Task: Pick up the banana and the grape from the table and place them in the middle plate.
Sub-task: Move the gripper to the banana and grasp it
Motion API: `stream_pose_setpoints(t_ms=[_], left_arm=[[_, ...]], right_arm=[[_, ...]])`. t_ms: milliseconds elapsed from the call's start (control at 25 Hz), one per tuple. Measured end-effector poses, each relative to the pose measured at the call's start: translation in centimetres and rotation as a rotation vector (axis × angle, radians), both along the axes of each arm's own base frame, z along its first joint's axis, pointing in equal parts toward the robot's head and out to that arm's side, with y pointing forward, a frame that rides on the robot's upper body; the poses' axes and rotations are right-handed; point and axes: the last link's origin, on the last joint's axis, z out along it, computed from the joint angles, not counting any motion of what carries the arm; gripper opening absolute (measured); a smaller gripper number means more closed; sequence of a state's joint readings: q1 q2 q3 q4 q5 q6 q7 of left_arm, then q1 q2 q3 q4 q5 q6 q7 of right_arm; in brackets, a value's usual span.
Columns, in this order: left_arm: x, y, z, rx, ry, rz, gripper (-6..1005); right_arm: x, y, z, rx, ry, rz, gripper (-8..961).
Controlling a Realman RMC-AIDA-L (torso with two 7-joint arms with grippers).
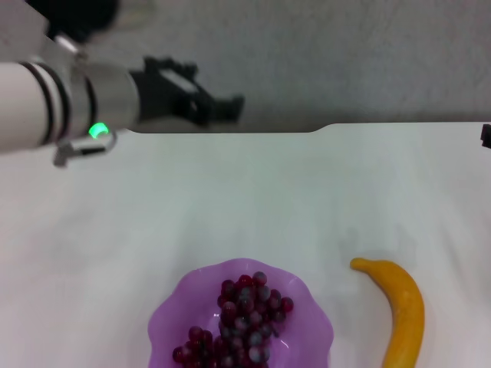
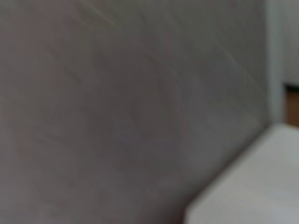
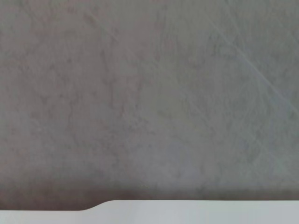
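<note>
head view: grapes (image 1: 244,318) cover part of the plate (image 1: 307,307); banana (image 1: 399,310) at 3 o'clock lies clear of them; left end effector (image 1: 222,107) grip unclear.

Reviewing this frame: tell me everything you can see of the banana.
The banana is a smooth, yellow-orange curved fruit, unpeeled and whole as far as it shows. It lies flat on the white table, to the robot's right of the purple plate and apart from it. Its pointed end faces the plate's side and away from the robot; the body bows outward, and its near end runs out of the head view. Nothing but the table touches it; no claw is near it. Only the head view shows it.
</note>
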State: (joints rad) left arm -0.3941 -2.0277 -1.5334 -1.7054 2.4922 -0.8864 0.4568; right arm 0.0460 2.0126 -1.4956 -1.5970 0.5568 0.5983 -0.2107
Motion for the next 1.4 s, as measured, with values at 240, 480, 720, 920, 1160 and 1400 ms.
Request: stream_pose_setpoints(t_ms=[240,480,720,920,1160,1400], left_arm=[[-1.6,1.5,4.9,0.198,-0.101,0.036,865],[-5.8,2.6,9.2,0.358,-0.154,0.149,865],[-10.0,2.5,11.7,0.489,-0.178,0.235,866],[-13.5,1.4,12.8,0.530,-0.172,0.325,866],[-15.8,0.2,13.1,0.553,-0.121,0.389,866],[-16.3,-0.2,12.9,0.548,-0.111,0.409,865]], right_arm=[[-0.1,0.0,-0.1,-0.003,0.000,0.003,803],[-0.3,0.1,-0.1,-0.004,-0.001,0.010,801],[-0.2,0.1,-0.1,-0.001,-0.002,0.008,800],[-0.1,0.2,-0.1,0.000,-0.001,0.006,799],[0.1,0.1,0.2,0.010,0.009,-0.006,798],[1.6,0.0,0.5,0.012,0.041,-0.077,796]])
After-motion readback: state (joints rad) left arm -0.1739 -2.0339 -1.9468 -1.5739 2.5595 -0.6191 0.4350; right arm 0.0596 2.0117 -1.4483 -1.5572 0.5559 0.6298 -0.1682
